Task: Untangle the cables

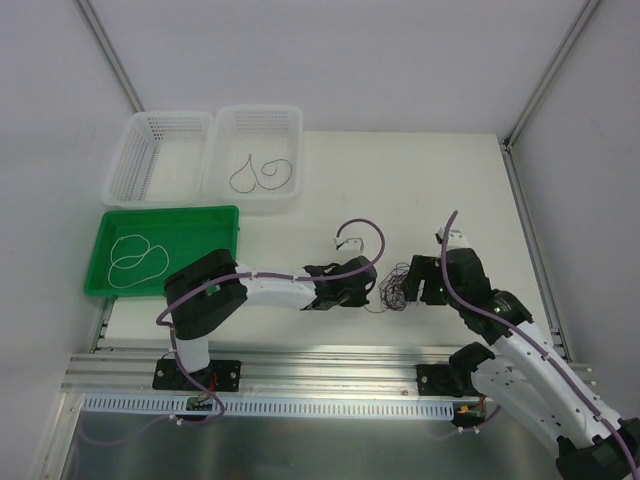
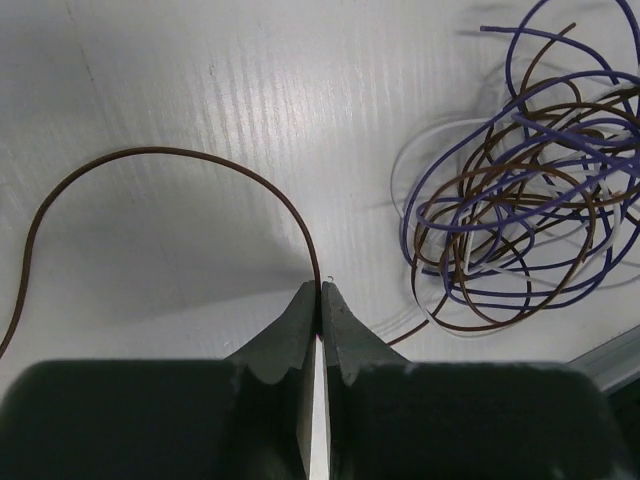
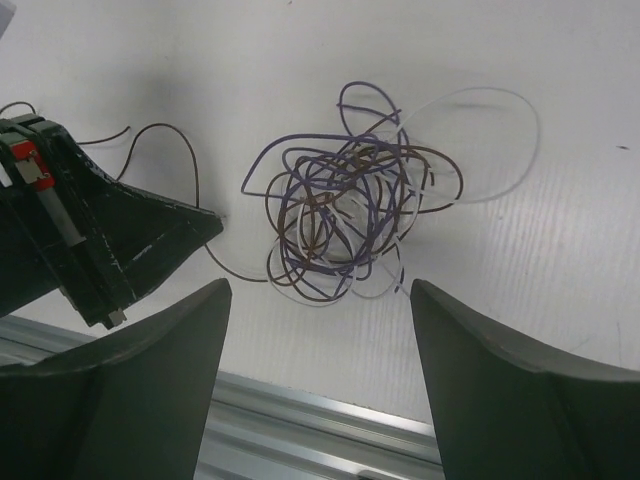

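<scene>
White tabletop, centre frame: cables, light, springy, thread-thin, tangled. My left gripper pinches one brown strand; right gripper gapes, empty. I'd grip free ends.

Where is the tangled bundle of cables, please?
In the top view the tangled bundle lies right of centre, between the left fingers, shut on a brown cable, and the open right fingers.

Left pincer pinched together, right pincer spread wide
</scene>
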`<state>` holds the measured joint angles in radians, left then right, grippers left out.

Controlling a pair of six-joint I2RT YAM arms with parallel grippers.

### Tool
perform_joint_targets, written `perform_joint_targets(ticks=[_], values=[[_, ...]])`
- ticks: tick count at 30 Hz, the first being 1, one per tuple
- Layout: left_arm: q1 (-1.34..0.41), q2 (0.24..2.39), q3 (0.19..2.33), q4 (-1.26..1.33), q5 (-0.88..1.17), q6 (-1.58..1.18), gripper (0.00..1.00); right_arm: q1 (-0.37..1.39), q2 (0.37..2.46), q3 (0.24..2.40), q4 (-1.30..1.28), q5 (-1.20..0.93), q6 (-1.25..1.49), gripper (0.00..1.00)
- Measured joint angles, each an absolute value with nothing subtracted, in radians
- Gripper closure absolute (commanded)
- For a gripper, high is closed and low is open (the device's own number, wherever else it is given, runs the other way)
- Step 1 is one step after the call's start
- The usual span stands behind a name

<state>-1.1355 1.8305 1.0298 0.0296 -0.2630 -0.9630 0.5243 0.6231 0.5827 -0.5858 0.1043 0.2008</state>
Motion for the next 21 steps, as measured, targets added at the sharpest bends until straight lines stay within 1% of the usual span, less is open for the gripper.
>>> perform_joint_targets(ticks=[4, 7, 10, 12, 21], values=[[-1.146, 1.831, 1.030, 0.040, -0.268, -0.966, 1.00, 0.567, 0.710, 0.574, -0.535, 0.089, 0.196, 0.28], [-1.146, 1.824, 1.023, 0.046, -0.269, -0.965, 1.00, 0.611, 0.776, 0.572, -0.491, 0.091, 0.193, 0.37], [-1.146, 1.794, 1.000, 0.047, -0.270, -0.963, 1.00, 0.645, 0.838, 0.572, -0.446, 0.096, 0.194, 0.43], [-1.146, 1.770, 0.989, 0.048, -0.271, -0.962, 1.00, 0.658, 0.886, 0.571, -0.418, 0.103, 0.200, 0.45], [-1.147, 1.685, 0.948, 0.049, -0.292, -0.957, 1.00, 0.662, 1.083, 0.537, -0.295, 0.165, 0.276, 0.47]])
